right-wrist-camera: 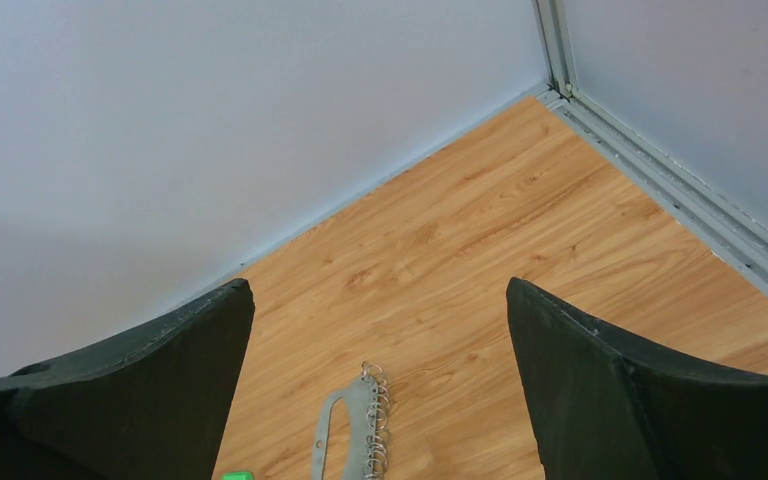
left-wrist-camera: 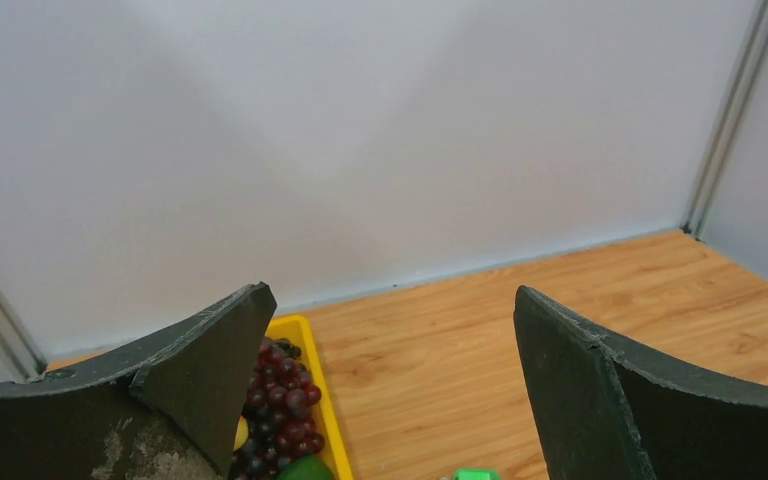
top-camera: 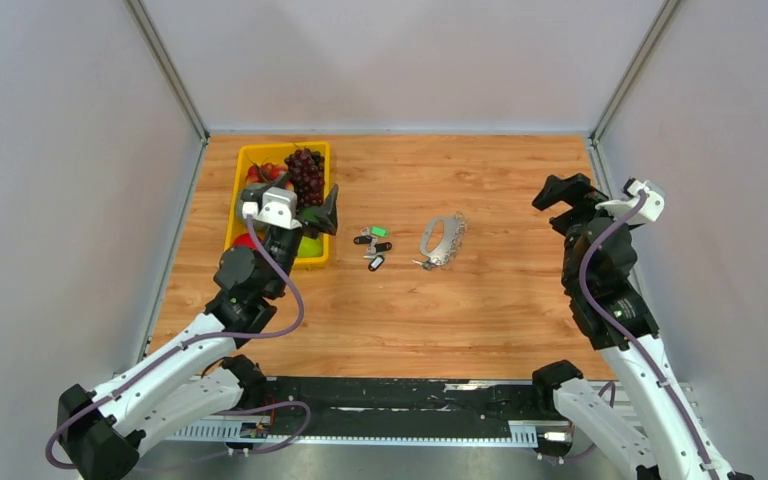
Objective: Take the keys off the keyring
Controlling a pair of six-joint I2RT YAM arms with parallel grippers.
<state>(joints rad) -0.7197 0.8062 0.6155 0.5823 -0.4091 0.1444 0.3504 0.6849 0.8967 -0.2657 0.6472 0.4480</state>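
Observation:
The keyring [top-camera: 442, 241] is a flat silvery plate with a row of small linked rings; it lies mid-table and also shows in the right wrist view [right-wrist-camera: 353, 436]. Several loose keys [top-camera: 372, 246] with black and green heads lie just left of it, apart from it. The green head shows at the bottom edge of the left wrist view [left-wrist-camera: 475, 474] and the right wrist view [right-wrist-camera: 236, 475]. My left gripper [top-camera: 322, 215] is open and empty, left of the keys beside the tray. My right gripper [top-camera: 560, 195] is open and empty, well right of the keyring.
A yellow tray [top-camera: 243, 156] with dark grapes [top-camera: 306, 172] and other fruit stands at the back left, under my left wrist; it also shows in the left wrist view [left-wrist-camera: 322, 400]. Grey walls close in the table on three sides.

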